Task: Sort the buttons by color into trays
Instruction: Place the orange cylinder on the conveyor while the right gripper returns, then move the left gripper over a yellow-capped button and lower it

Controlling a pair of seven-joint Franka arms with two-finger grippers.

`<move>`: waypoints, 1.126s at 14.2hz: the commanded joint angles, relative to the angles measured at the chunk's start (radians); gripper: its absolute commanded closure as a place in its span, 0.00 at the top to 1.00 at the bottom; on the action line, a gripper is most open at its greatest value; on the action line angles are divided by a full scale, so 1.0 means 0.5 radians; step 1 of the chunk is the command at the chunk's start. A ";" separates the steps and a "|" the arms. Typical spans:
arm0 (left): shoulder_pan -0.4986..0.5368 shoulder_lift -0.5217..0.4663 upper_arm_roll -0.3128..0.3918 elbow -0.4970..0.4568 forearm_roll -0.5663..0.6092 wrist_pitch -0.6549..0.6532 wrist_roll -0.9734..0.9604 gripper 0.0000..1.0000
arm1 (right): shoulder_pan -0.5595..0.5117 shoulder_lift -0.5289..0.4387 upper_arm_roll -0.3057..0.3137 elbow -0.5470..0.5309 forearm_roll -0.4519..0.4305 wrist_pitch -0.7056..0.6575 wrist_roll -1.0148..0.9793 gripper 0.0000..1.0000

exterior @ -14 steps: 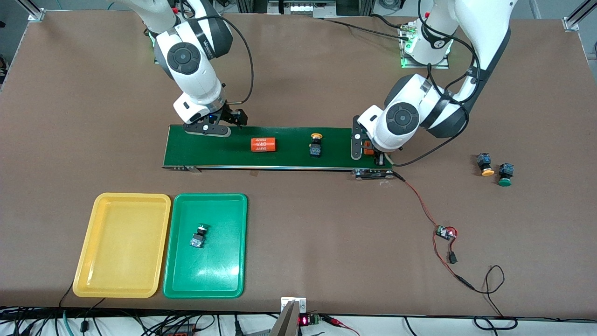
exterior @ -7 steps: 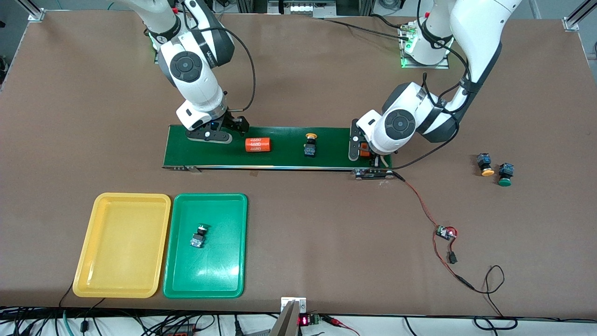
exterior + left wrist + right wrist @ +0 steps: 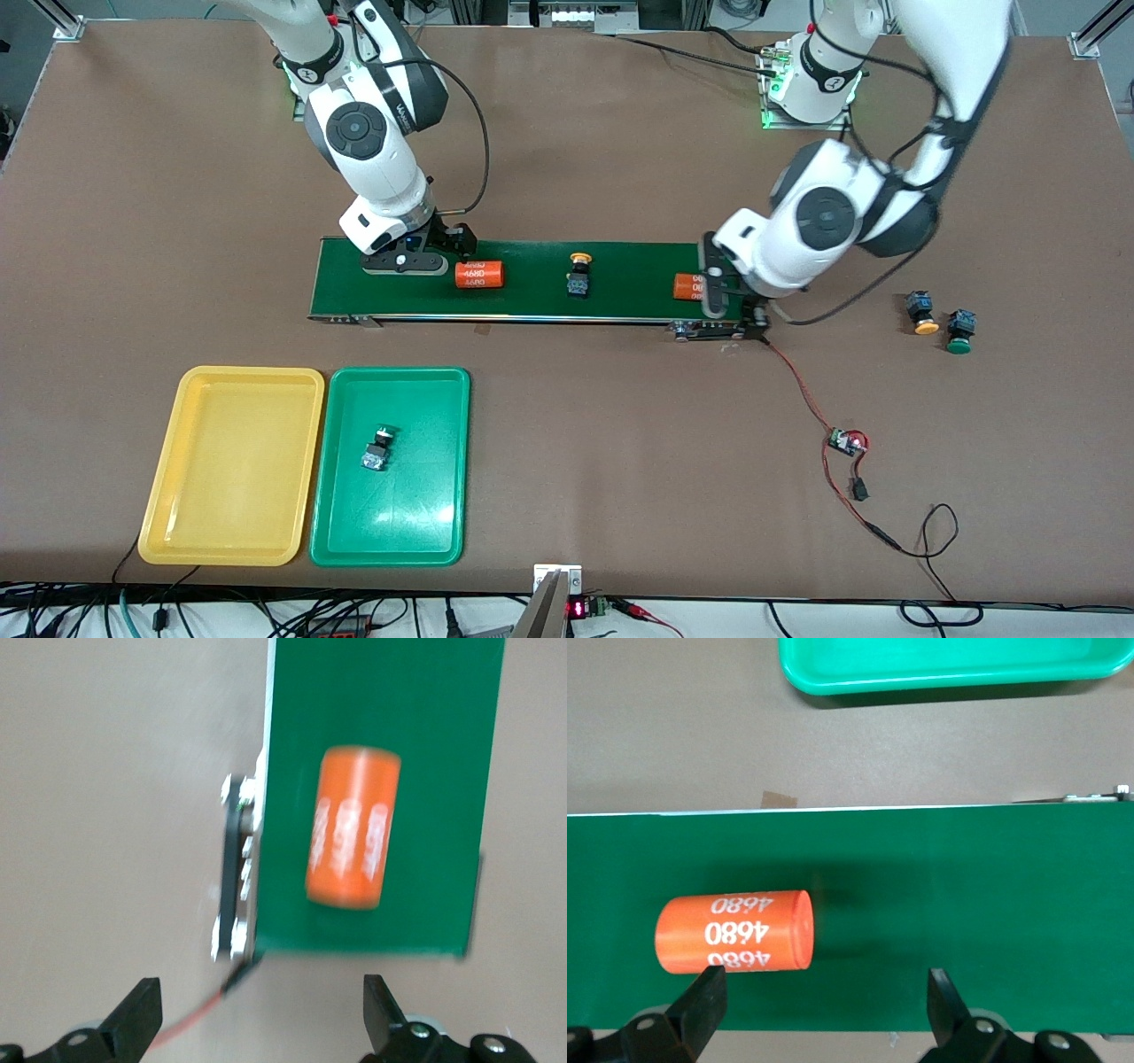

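- In the front view the left arm's wrist covers the end of the orange cylinder (image 3: 687, 286) at the left arm's end of the conveyor belt (image 3: 532, 301); its white print is cut short
- The left wrist view shows that cylinder's print smeared, unreadable
- The green tray (image 3: 948, 665) is cut off by the right wrist view's edge; only one rim shows
- The button in the green tray (image 3: 377, 449) is too small to tell its cap colour

Dark-green conveyor belt (image 3: 532, 279) carries two orange cylinders (image 3: 479, 274) with white print — and a yellow-capped button (image 3: 578, 273). Trays: one yellow (image 3: 232, 465), one green (image 3: 390, 532).
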 commanded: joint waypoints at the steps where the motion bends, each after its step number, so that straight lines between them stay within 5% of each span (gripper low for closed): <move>1: 0.186 -0.066 0.122 -0.064 -0.053 -0.059 0.102 1.00 | 0.007 0.026 0.000 0.034 -0.018 0.017 -0.009 1.00; 4: 0.236 -0.002 0.385 -0.052 -0.063 -0.084 0.106 1.00 | 0.010 0.038 0.000 0.037 -0.018 0.017 -0.006 1.00; 7: 0.257 0.106 0.637 -0.046 -0.078 -0.063 -0.304 1.00 | 0.013 0.054 0.000 0.061 -0.018 0.023 -0.003 1.00; 13: 0.331 0.112 0.757 -0.061 -0.069 -0.084 -1.399 1.00 | 0.019 0.097 0.003 0.138 -0.015 0.023 0.006 1.00; 16: 0.358 0.139 0.858 -0.159 -0.069 -0.084 -1.615 1.00 | 0.053 0.146 0.003 0.193 0.000 0.014 0.064 1.00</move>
